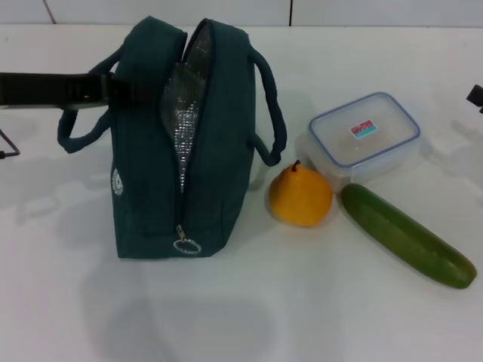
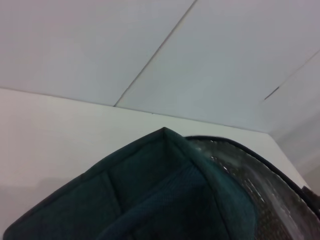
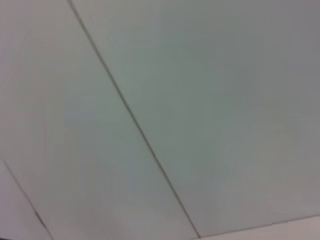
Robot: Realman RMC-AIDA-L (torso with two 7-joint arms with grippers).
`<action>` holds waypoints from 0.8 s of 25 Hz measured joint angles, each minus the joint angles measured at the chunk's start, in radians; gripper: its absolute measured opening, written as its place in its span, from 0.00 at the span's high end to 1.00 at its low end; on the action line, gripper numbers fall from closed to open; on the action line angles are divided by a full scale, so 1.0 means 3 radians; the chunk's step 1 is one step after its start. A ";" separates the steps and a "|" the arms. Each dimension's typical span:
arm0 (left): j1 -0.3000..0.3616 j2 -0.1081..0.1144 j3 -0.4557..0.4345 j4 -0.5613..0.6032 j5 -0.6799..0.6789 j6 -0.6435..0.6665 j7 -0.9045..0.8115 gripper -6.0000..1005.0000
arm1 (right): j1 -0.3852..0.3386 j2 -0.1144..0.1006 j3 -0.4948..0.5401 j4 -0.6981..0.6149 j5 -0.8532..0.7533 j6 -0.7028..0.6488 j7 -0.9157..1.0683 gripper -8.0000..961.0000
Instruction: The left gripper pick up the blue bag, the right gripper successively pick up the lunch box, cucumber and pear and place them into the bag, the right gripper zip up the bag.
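My left gripper (image 1: 106,89) is at the blue bag's (image 1: 143,166) near handle, fingers hidden so I cannot tell their state, while the lunch box (image 1: 365,137) is lying beyond the bag's far side, nearer my right arm, long axis angled away.

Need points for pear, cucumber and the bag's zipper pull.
pear (image 1: 300,197): head view, middle of its orange-yellow body.
cucumber (image 1: 407,235): head view, mid-length of the green skin.
zipper pull (image 1: 186,245): head view, metal ring low on the blue bag (image 1: 143,151).
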State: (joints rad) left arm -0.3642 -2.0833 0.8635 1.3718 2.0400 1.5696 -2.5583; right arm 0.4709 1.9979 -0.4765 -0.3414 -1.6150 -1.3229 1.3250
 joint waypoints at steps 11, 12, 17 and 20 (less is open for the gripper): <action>-0.0007 -0.0004 0.0006 0.0025 -0.0066 -0.0006 -0.0042 0.95 | 0.0269 -0.0071 -0.0011 0.0339 -0.0044 0.0386 0.0606 0.12; -0.0008 -0.0005 0.0006 0.0024 -0.0066 -0.0006 -0.0042 0.95 | 0.0289 -0.0071 -0.0011 0.0363 -0.0045 0.0389 0.0615 0.12; -0.0051 -0.0003 0.0006 0.0025 -0.0067 -0.0007 -0.0042 0.95 | 0.0384 -0.0053 -0.0106 0.0407 -0.0047 0.0511 0.0794 0.12; -0.0076 -0.0002 0.0005 0.0025 -0.0067 -0.0007 -0.0042 0.95 | 0.0464 -0.0036 -0.0164 0.0472 -0.0047 0.0604 0.0834 0.12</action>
State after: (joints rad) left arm -0.3870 -2.0838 0.8652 1.3791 2.0201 1.5676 -2.5710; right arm 0.6100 1.9870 -0.5256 -0.1999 -1.6292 -1.1419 1.5753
